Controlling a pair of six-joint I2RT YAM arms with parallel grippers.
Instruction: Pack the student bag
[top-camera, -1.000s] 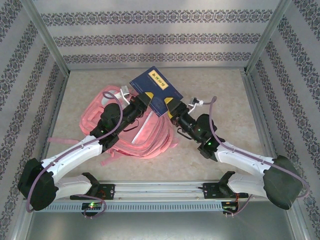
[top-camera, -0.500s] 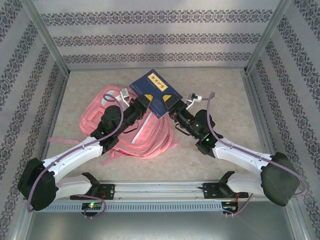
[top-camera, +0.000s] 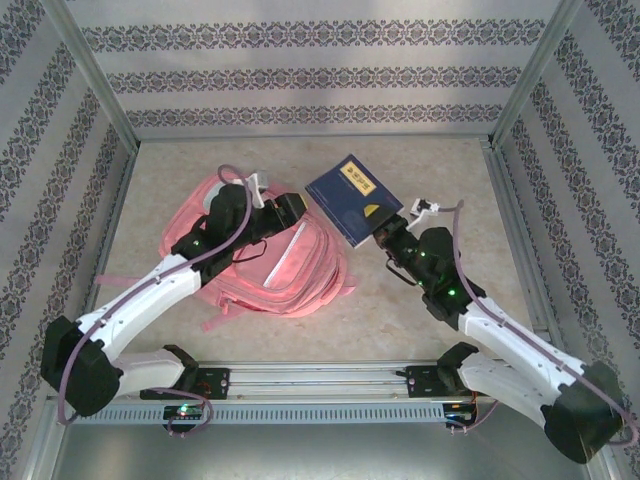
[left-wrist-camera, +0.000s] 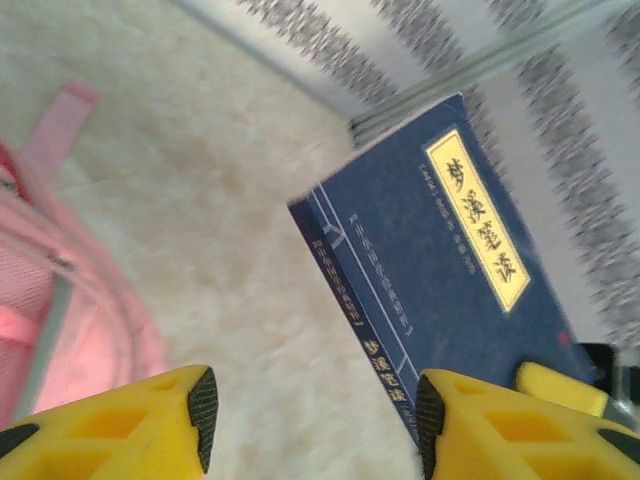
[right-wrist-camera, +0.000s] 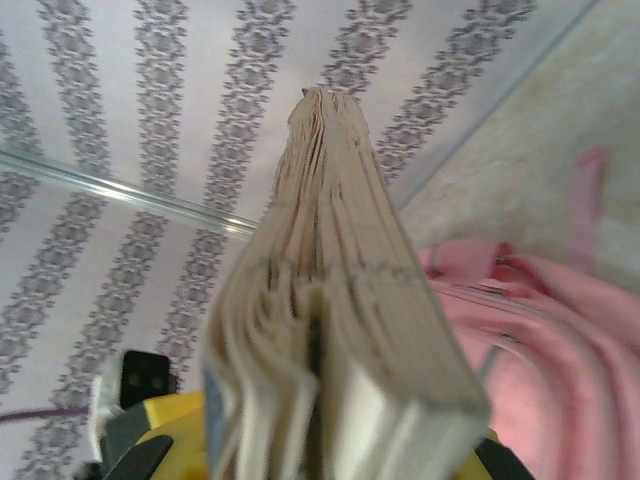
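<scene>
Backpack (top-camera: 290, 270) in the same spot as a second ago: flat on the surface (top-camera: 430, 165), left of centre, a pink strap trailing off its near left side. What has changed is around it. A second ago the blue book (top-camera: 352, 198) lay tilted over the far right part of the backpack with both end effectors on its near edge. Now the book has moved to the right, clear of the bag and above bare surface. The left end effector (top-camera: 292, 206) has let go and sits above the far part of the backpack, just beside the book's left corner but apart from it. In the left wrist view its yellow fingers (left-wrist-camera: 180, 420) stand wide apart with nothing between them, the book (left-wrist-camera: 450, 270) beyond them and the bag's pink edge (left-wrist-camera: 60, 330) at the left. The right end effector (top-camera: 378, 215) has swung to the right and is clamped on the book's near right corner. The right wrist view looks along the book's page edges (right-wrist-camera: 340, 280), with pink fabric (right-wrist-camera: 560, 340) to the right.

Counted: one backpack, one book, two arms.

Backpack is the one container. Whether it is unzipped, or what is inside, I cannot tell; the book is outside it
</scene>
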